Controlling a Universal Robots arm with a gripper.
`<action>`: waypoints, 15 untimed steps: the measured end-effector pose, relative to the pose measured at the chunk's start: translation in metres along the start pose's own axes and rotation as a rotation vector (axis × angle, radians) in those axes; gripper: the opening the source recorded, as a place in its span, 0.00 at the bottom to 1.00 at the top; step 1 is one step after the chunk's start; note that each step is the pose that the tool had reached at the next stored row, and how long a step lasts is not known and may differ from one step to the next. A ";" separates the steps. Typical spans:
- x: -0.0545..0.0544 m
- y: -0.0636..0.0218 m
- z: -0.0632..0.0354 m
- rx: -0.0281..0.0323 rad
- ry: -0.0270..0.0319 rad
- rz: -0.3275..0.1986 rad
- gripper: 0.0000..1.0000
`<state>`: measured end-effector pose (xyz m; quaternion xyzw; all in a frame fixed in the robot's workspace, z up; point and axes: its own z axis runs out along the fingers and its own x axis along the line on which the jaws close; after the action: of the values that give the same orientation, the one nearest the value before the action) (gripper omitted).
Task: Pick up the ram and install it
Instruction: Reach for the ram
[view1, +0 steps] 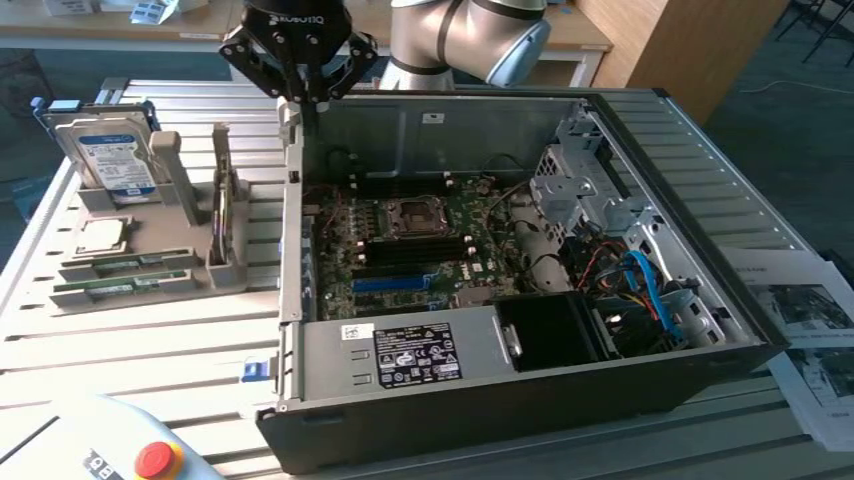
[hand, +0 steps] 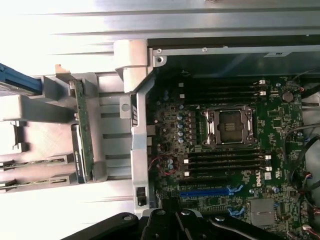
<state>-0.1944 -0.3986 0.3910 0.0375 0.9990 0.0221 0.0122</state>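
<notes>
Pincer (view1: 308, 100) pinched shut, empty, above case (view1: 534, 400) wall; ram (view1: 123, 265) in grey holder (view1: 230, 278) on table (view1: 160, 350), at 7 o'clock from pincer in exterior view; long axis near 3-to-9; second stick at its 6; upright card (view1: 220, 200) stands between; drive (view1: 114, 160) nearby.

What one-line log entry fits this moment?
claw: shut, above case wall | ram: in holder, apart from claw | case: open

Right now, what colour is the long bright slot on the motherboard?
The slot is blue; the wrist view shows it best.
</notes>
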 end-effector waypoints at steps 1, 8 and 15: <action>0.003 -0.0002 -0.0001 0.0001 0.0001 0.000 0.10; 0.019 -0.0014 0.0000 0.0001 0.0001 0.000 0.10; 0.036 -0.0027 0.0000 0.0001 0.0001 0.000 0.10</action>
<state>-0.2306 -0.3985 0.3900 0.0374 0.9990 0.0221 0.0122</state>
